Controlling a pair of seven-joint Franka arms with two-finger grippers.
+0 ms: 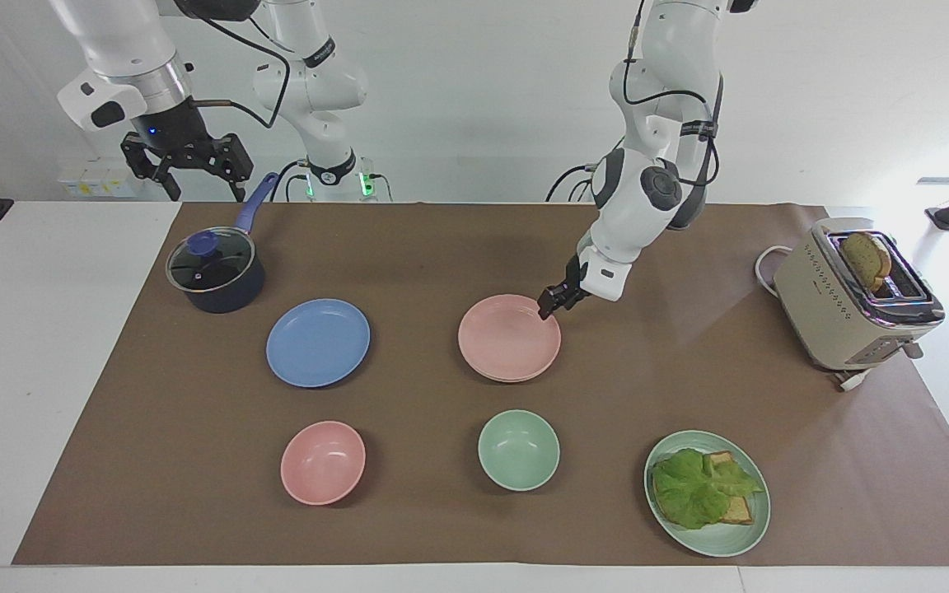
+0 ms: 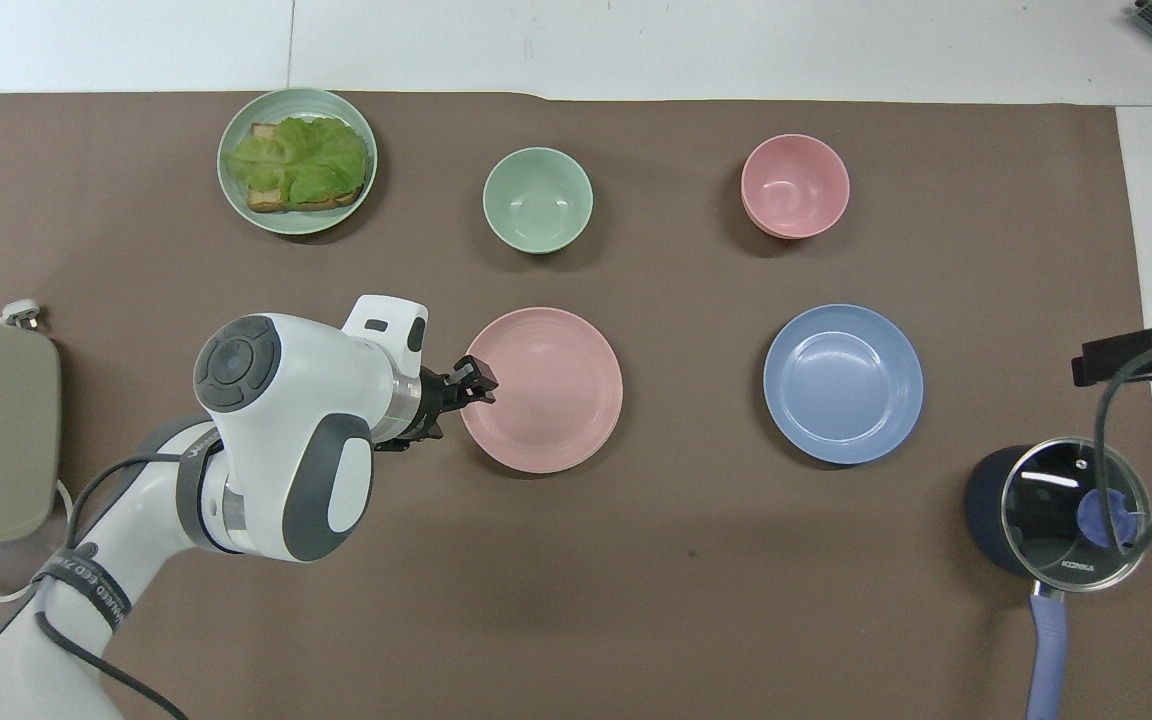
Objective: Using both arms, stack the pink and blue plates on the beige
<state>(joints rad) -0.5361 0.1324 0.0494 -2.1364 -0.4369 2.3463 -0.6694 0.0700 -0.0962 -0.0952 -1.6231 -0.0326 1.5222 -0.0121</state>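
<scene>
At mid-bench, the pink plate (image 1: 509, 338) lies on the beige plate (image 1: 516, 379); the left gripper (image 1: 553, 301), jaws apart, sits at its rim. Beside them lies the blue plate (image 1: 318, 342). Over the pot (image 1: 215, 272), the right gripper (image 1: 188, 161) waits, spread wide.

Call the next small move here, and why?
Probably lift the left gripper clear of the pink plate. The plate lies flat, squarely covering the beige plate, of which only an edge sliver shows, and the gripper sits at the pink rim with its fingers parted. The blue plate lies alone on the mat, toward the right arm's end; the right gripper waits, open, near the pot.
</scene>
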